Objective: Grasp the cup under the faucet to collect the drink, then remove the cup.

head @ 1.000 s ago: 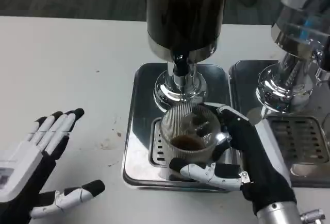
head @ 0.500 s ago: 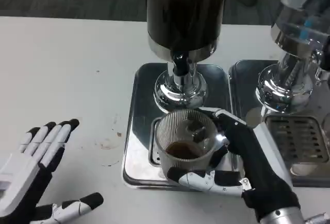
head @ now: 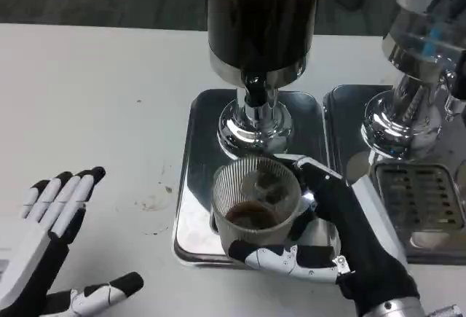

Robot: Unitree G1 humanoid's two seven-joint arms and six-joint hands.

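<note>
Our right hand [head: 342,222] grasps the cup [head: 255,204] over the tray [head: 196,157]; our left hand [head: 51,259] is held open above the worktop [head: 95,98].

We see an evenly lit scene, soft light falling from above onto the matte white table [head: 95,91], which shows only faint shadows. Glare collects on the mirror-bright chrome drip tray [head: 196,149] and the polished chrome pedestal of the dark drink dispenser [head: 255,124] (its highlights nearly blow out). The ribbed clear plastic cup [head: 255,204] catches small glints. The picture is mildly soft overall, and the dark floor beyond the table is blurred.
</note>
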